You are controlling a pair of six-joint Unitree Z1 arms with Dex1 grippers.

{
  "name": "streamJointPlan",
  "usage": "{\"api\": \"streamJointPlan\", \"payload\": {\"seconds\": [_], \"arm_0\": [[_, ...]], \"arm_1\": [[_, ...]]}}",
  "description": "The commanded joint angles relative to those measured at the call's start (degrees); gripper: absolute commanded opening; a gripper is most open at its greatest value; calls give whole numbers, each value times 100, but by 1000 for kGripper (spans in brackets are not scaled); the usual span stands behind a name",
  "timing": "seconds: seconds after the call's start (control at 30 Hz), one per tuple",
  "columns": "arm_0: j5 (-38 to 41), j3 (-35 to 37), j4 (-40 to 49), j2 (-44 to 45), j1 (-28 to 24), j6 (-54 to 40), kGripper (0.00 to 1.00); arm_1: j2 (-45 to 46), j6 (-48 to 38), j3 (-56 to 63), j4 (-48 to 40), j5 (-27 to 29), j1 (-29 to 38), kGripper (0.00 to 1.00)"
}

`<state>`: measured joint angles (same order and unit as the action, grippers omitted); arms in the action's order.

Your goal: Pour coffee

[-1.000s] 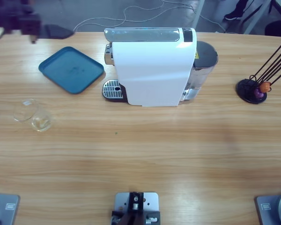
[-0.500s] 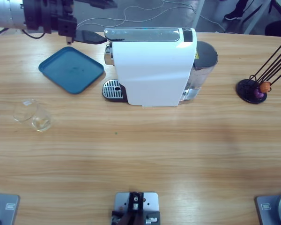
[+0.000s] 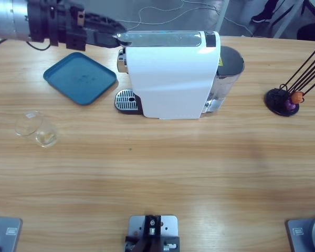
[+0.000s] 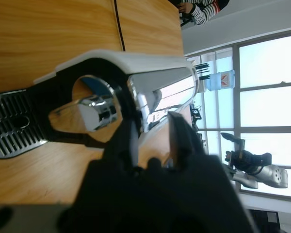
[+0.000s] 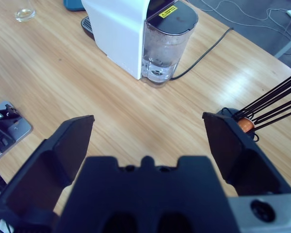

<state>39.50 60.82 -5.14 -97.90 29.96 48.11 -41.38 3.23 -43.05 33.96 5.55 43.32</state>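
Your clear glass tumbler [image 3: 35,128] sits empty, on the desk [image 3: 157,173] well left of the white coffee machine [image 3: 170,73], below the blue tray [image 3: 80,77]. Your left end effector [image 3: 114,32] is at the machine's chrome lever [image 4: 153,94], jaws narrowly parted around its tip. Your right end effector [image 5: 148,133] hangs released, jaws wide, above the desk.

Left arm [image 3: 21,23] cut off by high view's left edge. Coffee machine [image 4: 111,92] only partly framed in left wrist view; left gripper [image 4: 150,136] body hides its lower part. Glass tumbler [image 5: 24,12] clipped by right wrist view's top edge; contents too small to tell. Capsule rack [image 5: 266,109] runs off right edge.
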Motion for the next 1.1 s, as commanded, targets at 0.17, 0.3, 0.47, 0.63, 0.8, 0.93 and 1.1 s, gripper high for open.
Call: {"api": "streamJointPlan", "payload": {"seconds": [0.17,0.3,0.47,0.63,0.8,0.93,1.1], "arm_0": [[-194,-169,-124,128,38,130,0],[-217,114,-304,293,110,325,0],[-414,960,-10,479,414,332,0],[-505,1461,477,632,458,278,0],[-1159,1677,1115,840,926,-1092,361],[-3611,1413,2163,1318,2026,-4150,918],[-5547,151,2588,1845,2778,-5467,1000]], "arm_1": [[-134,90,101,-13,-6,-25,1000],[-155,76,95,-13,8,-25,1000],[-930,-33,-130,103,189,-25,1000],[-1187,166,-645,494,191,-25,1000],[-2698,-675,-2473,2728,-428,-1259,1000],[-3581,-664,-2735,3020,-1446,-1554,1000],[-3609,-866,-2972,3199,-99,-1625,1000]]}}
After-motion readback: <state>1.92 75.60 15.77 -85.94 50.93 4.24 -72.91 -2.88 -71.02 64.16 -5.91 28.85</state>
